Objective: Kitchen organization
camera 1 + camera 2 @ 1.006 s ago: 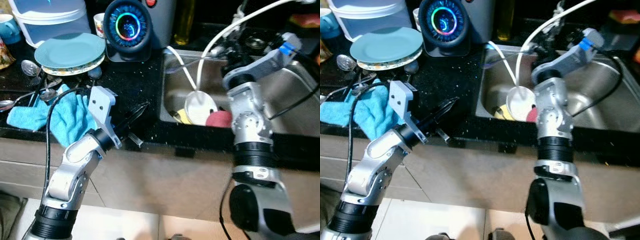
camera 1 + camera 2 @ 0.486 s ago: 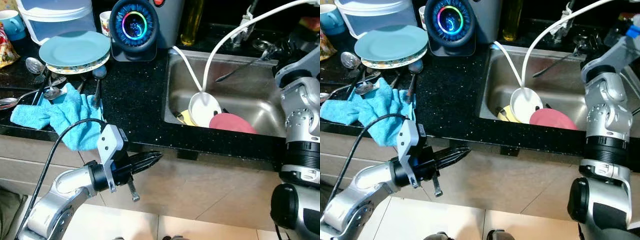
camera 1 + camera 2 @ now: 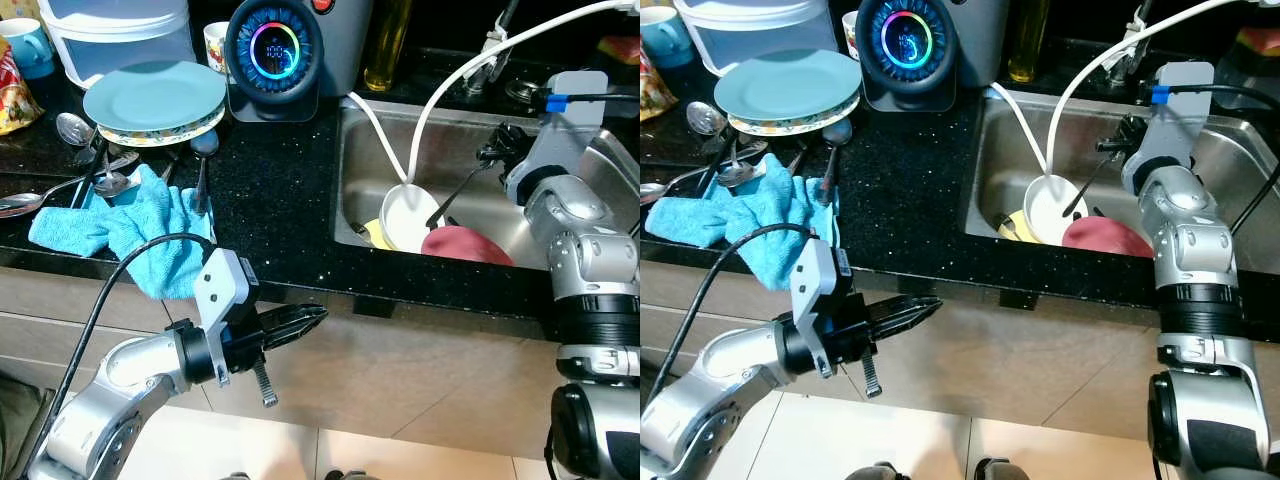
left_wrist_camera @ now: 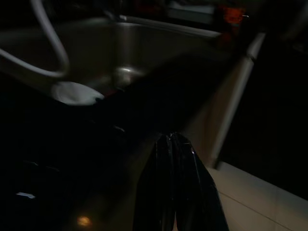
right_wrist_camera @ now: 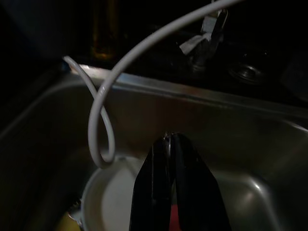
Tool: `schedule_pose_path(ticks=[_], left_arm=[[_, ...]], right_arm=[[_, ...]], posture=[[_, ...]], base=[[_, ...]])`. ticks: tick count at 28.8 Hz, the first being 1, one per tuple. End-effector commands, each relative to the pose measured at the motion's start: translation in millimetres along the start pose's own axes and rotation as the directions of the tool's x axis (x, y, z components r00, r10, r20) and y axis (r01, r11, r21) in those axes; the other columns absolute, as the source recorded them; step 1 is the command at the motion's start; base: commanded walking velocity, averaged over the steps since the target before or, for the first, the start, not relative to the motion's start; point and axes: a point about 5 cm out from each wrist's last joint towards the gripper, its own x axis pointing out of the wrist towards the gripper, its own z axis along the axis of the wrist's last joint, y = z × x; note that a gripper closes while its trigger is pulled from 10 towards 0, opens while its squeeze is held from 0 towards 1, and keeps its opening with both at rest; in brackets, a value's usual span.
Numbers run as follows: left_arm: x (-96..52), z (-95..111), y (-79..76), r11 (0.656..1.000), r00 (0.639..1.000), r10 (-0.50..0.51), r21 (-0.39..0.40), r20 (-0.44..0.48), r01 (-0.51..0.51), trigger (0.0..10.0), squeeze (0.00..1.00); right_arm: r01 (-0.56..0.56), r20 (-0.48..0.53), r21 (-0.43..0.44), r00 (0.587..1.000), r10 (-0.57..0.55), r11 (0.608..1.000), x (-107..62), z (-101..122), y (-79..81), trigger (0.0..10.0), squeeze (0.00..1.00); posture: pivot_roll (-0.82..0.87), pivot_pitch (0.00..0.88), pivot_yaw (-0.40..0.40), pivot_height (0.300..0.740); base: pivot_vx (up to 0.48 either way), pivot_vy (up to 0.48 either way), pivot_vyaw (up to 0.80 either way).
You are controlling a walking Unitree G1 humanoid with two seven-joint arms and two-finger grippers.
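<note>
The left gripper (image 3: 310,320), fingers pressed together, sits lower centre-left; the right gripper (image 3: 507,138), likewise closed, points down-left at upper right.

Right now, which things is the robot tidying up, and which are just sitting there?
For the job:
right gripper, over the sink
white bowl
red plate

Just lying about:
blue towel
spoons
teal plate
glowing speaker

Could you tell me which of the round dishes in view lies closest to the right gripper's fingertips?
The white round dish in the steel sink, with the right gripper some way above it. The red plate sits beside it; the light blue plate is far away.
</note>
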Motion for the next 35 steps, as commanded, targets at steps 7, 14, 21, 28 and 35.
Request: schedule_pose_path(ticks=[7, 14, 21, 28, 35], left_arm=[[-0.7, 13, 7.1, 0.994, 0.997, 0.079, 0.07, 0.017, -0.08, 10.0, 0.0], [1.1, 17, 10.3, 0.99, 0.992, 0.118, 0.068, 0.039, -0.121, 10.0, 0.0], [4.7, 9, 6.8, 0.992, 0.992, 0.121, 0.017, 0.036, -0.121, 10.0, 0.0], [4.6, -6, -8.0, 0.994, 0.999, 0.034, -0.109, 0.034, -0.031, 10.0, 0.0], [0.5, -16, -14.8, 0.982, 1.0, 0.003, -0.187, 0.026, 0.002, 10.0, 0.0]], right_arm=[[0.064, -0.051, -0.103, 0.996, -0.069, 0.993, -2.2, -5, -13.6, 10.0, 1.0], [0.052, -0.014, -0.071, 0.998, -0.053, 0.996, -3.0, 2, -14.3, 10.0, 1.0], [-0.435, 0.366, 0.284, 0.873, 0.323, 0.854, -29.7, 42, 13.6, 10.0, 0.0], [-0.76, 0.605, 0.242, 0.605, 0.518, 0.604, -67.9, 52, 40.1, 10.0, 0.0], [-0.87, 0.609, 0.213, 0.474, 0.636, 0.444, -85.7, 39, 59.7, 10.0, 0.0]], posture=[[0.13, 0.117, -0.065, 0.74], [0.13, 0.12, -0.066, 0.74], [0.13, 0.122, -0.06, 0.74], [0.12, 0.124, -0.052, 0.74], [0.12, 0.127, -0.052, 0.74]], base=[[0.0, 0.0, 0.0], [0.0, 0.0, 0.0], [0.0, 0.0, 0.0], [0.0, 0.0, 0.0], [-0.078, 0.0, 0.0]])
